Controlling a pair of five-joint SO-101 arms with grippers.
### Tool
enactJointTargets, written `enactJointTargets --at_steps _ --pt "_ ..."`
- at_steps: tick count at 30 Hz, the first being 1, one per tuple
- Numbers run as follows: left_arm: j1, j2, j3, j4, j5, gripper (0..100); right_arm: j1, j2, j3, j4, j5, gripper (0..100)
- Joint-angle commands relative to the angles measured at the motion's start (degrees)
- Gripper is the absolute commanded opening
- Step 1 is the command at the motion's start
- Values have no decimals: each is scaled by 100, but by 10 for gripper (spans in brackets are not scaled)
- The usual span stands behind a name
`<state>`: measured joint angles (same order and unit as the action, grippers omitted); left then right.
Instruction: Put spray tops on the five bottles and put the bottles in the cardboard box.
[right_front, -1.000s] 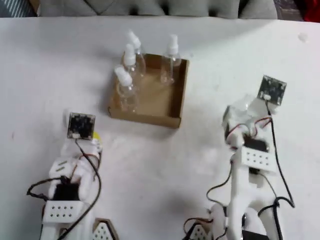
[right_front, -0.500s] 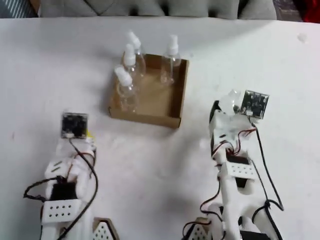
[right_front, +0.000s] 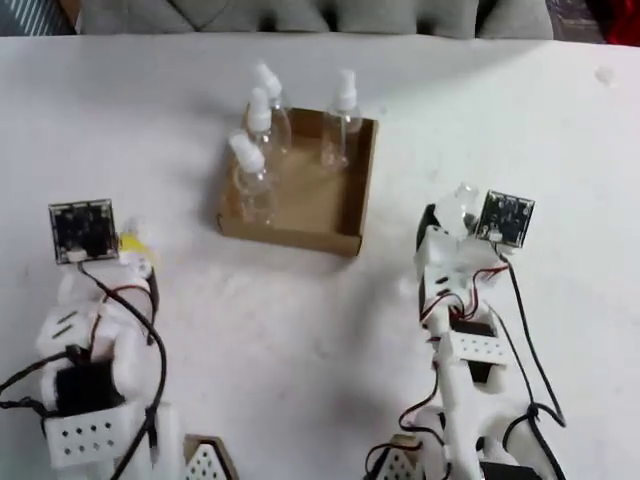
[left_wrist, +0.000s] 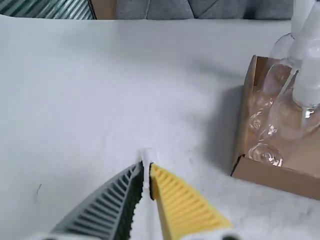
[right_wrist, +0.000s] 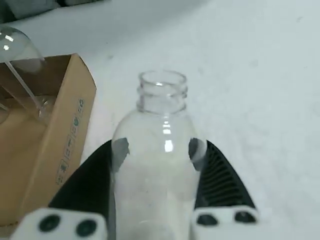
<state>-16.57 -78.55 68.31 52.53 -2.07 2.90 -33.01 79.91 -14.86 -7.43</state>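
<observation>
Right end effector (right_wrist: 158, 150) clasps one bottle (right_wrist: 161, 91); four boxed.

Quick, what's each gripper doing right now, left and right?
Left gripper: closed on a thin white piece.
Right gripper: closed on a clear bottle that has no spray top.

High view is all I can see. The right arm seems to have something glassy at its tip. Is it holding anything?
Observer: Yes. The right gripper is shut on a clear plastic bottle, gripping it from both sides.
Visitor: Does it have a sprayer on?
Observer: No, its neck is open, with no top.
Visitor: And the left arm?
Observer: The left gripper, grey on one side and yellow on the other, pinches a thin white piece. I cannot tell what it is.
</observation>
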Motion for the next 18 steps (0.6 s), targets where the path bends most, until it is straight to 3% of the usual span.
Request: enactJointTargets --at_steps 1,9,15,18 --pt "-75 1051 -1354 492 79 20 127 -180 -62 -145 0 17" --pt "-92 3653 -2673 466 70 25 119 -171 -62 -145 0 17" --pt "-92 5121 -3095 202 114 187 110 -154 -62 -145 9 17" --pt "-207 5815 -3332 62 114 213 84 -145 -62 -145 9 17"
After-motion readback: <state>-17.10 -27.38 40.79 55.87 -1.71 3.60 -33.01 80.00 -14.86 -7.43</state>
